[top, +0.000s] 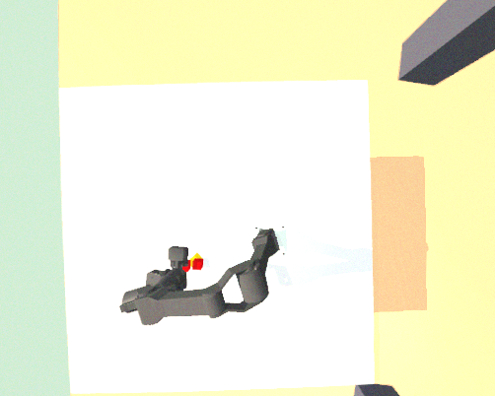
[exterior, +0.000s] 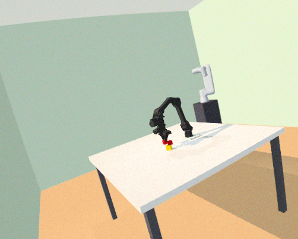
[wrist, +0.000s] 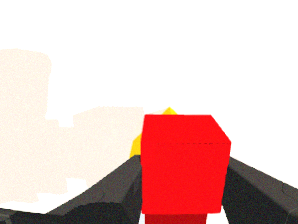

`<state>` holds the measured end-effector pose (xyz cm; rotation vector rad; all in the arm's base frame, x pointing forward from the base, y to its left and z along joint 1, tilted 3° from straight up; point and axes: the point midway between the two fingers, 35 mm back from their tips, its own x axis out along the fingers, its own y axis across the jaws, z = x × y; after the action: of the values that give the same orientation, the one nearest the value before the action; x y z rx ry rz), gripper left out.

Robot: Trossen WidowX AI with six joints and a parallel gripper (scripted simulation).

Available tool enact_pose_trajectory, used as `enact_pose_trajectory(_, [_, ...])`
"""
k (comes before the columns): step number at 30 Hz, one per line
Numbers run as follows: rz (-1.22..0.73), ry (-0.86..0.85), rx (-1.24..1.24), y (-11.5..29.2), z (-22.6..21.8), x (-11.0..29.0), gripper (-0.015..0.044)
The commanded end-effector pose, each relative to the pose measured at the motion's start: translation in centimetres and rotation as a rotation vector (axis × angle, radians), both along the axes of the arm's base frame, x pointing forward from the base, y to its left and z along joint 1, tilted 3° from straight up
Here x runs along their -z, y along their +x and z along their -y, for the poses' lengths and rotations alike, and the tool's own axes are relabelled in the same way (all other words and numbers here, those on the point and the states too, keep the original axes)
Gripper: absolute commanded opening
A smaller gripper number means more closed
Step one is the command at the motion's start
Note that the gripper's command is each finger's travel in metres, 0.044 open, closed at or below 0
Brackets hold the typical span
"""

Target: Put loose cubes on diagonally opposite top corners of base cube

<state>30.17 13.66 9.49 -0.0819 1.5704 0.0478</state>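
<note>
The yellow base cube (top: 196,257) (exterior: 168,147) stands on the table; in the wrist view only bits of the yellow cube (wrist: 135,147) show past the held cube. One red cube (top: 197,264) (exterior: 170,142) sits on top of it, toward one corner; a dark red strip of this cube (wrist: 175,219) shows at the wrist view's bottom edge. My gripper (top: 184,266) (wrist: 180,164) is shut on the other red cube (exterior: 164,142) (wrist: 185,190). It holds that cube close beside the placed one, around the height of the base's top. Whether the held cube touches anything is hidden.
The white table (top: 205,148) (exterior: 144,172) carries everything. The arm (top: 180,303) (exterior: 180,111) reaches over from its base to the cubes. A second, white arm (exterior: 209,81) stands on a dark pedestal (exterior: 208,111) behind the table.
</note>
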Motion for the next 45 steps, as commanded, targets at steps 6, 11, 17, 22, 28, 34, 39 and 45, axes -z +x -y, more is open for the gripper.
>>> enact_pose_trajectory(6, [-0.012,-0.003,-0.012,-0.1,0.0,1.7,0.0105])
enact_pose_trajectory(11, [-0.012,-0.003,-0.012,-0.1,0.0,1.7,0.0105])
enact_pose_trajectory(17, [-0.012,-0.003,-0.01,-0.1,0.0,1.8,0.0105])
enact_pose_trajectory(22, [-0.012,-0.003,-0.01,-0.1,0.0,1.8,0.0105])
enact_pose_trajectory(28, [-0.012,-0.003,-0.01,-0.1,0.0,1.8,0.0105])
enact_pose_trajectory(34, [-0.012,-0.003,-0.01,-0.1,0.0,1.8,0.0205])
enact_pose_trajectory(39, [-0.012,-0.003,-0.009,-0.1,0.0,1.6,0.0205])
enact_pose_trajectory(45, [-0.011,-0.004,-0.006,-0.1,0.0,0.5,0.0205])
